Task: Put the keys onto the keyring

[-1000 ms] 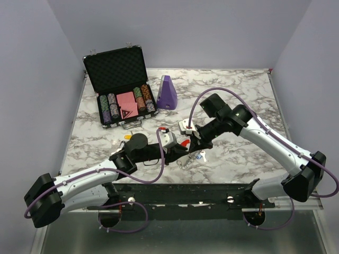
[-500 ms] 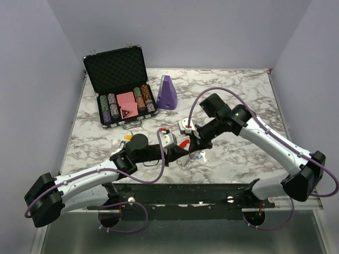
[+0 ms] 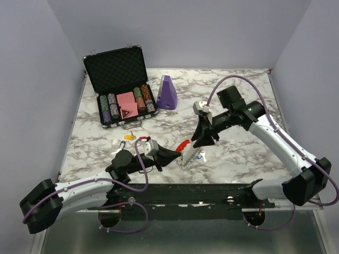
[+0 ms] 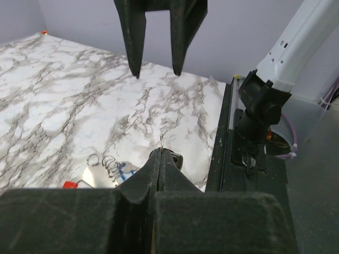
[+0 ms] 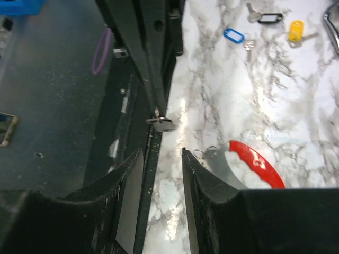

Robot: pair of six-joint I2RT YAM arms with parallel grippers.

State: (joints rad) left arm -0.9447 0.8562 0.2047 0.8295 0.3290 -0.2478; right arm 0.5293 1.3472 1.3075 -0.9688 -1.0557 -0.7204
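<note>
Jaws of left gripper [image 4: 160, 156] pinched shut on small silvery piece [image 5: 160, 123]; right gripper [image 4: 154, 71] jaws parted, empty. Red keyring [image 3: 183, 145] sat on desk [image 3: 238, 90] at 6 o'clock. Blue-tag key [image 5: 233, 35], black-tag key [image 5: 266, 18], yellow-tag key [image 5: 295, 30] loose at its 9 o'clock: threading judged mostly left.

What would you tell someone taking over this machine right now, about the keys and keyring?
Left gripper: shut, pinching a small metal piece; key or ring end, cannot tell.
Right gripper: open, empty, hovering above it.
Keyring: on the table by the left gripper, a blue-tagged key at its chain; threaded or not, unclear.
Lying apart: second blue key, black key, yellow key.
Done: nothing certain. Left: thread those keys.
</note>
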